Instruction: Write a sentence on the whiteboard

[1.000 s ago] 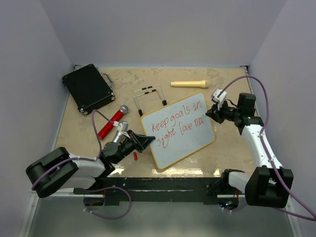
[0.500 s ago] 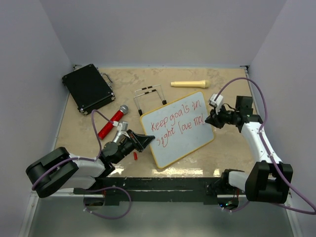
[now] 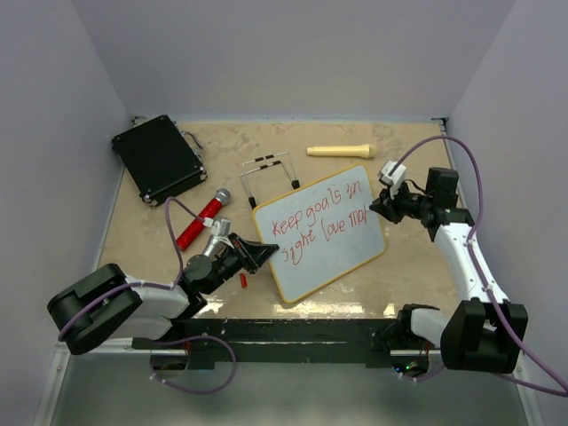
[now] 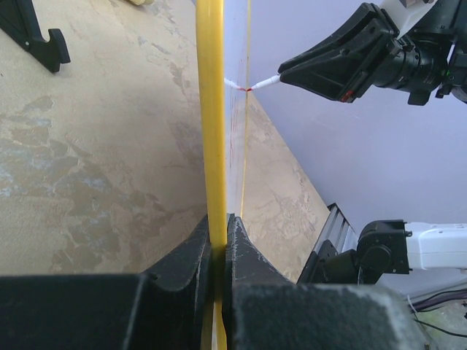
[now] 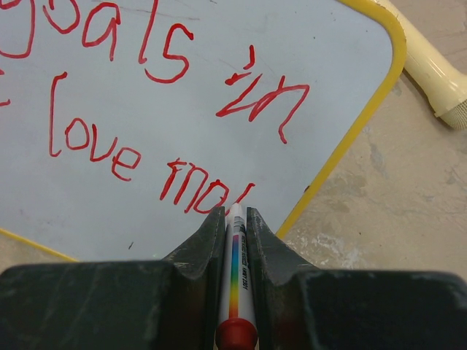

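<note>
Got the whiteboard (image 3: pixel 324 262) mid-table between both arms, long axis running near-left to far-right, left gripper (image 3: pixel 259 255) pinched tight on the yellow frame at its left end. Carries the red sentence (image 3: pixel 318 224) in two lines, trailing off at the right end of line two, so definitely right gripper (image 3: pixel 373 207) territory. Clamped on the marker (image 5: pixel 237 270) with the tip right at the last stroke; probably needs to head further right along that line.

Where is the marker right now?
Right wrist view: the marker, clamped in the right gripper, touches the whiteboard at the second line's end.
</note>
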Robot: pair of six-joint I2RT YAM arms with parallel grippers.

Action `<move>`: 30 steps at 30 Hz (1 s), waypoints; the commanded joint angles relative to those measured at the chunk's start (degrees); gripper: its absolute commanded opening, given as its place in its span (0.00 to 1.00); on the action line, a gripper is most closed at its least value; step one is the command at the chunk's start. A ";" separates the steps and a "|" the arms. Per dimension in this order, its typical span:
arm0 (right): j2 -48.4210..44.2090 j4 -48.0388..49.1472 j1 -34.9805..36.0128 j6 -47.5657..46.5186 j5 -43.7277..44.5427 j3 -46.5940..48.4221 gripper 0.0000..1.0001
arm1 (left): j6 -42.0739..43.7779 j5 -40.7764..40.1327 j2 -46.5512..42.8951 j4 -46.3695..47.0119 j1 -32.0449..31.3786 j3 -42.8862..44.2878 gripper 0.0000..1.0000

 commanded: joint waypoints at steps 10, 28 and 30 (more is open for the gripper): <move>-0.47 4.68 0.18 2.83 2.36 0.95 0.00 | 3.67 1.96 0.37 3.36 -0.24 -3.31 0.00; -1.44 -4.26 0.10 -4.63 -0.71 2.09 0.00 | 3.67 1.61 0.46 3.71 -0.16 -3.31 0.00; -1.01 -4.44 0.09 -4.72 -0.62 2.09 0.00 | 3.67 1.61 0.46 3.71 -0.16 -3.31 0.00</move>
